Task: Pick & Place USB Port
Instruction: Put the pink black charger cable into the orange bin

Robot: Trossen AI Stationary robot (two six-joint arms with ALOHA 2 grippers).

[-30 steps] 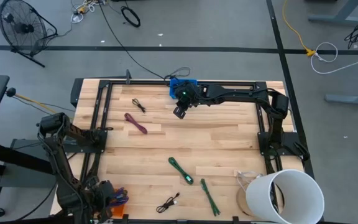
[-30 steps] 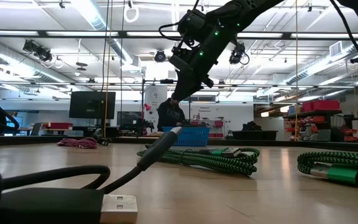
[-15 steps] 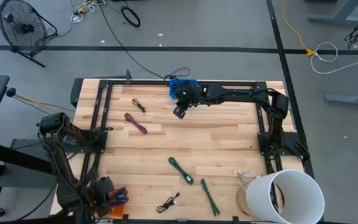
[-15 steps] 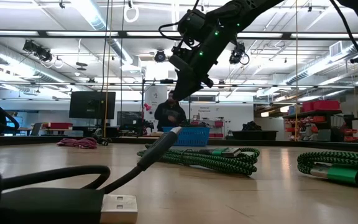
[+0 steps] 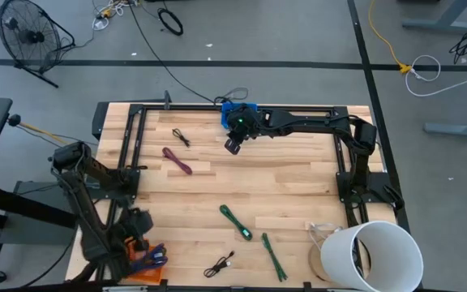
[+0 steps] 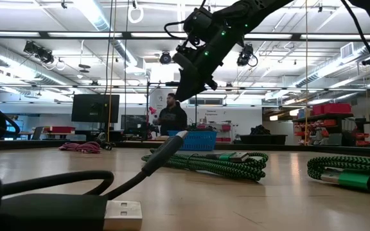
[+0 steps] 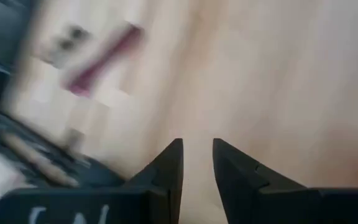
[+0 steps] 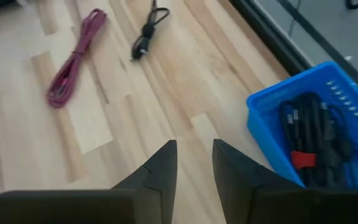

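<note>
I see the maroon braided USB cable (image 5: pixel 177 160) lying folded on the wooden table (image 5: pixel 282 186), toward its far left part. My right gripper (image 5: pixel 233 146) hovers beside the blue basket (image 5: pixel 235 109), fingers slightly apart, holding nothing. My left gripper (image 7: pixel 196 163), near the table's front-left corner, is likewise slightly parted and empty.

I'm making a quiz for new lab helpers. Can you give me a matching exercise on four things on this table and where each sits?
Things:
1. maroon cable
2. blue basket
3. white bucket
4. green cables

Places:
A. near right corner
B. far edge, middle
C. left half, beside the left rail
D. near half, middle

Pairs: 1-C, 2-B, 3-A, 4-D
</note>
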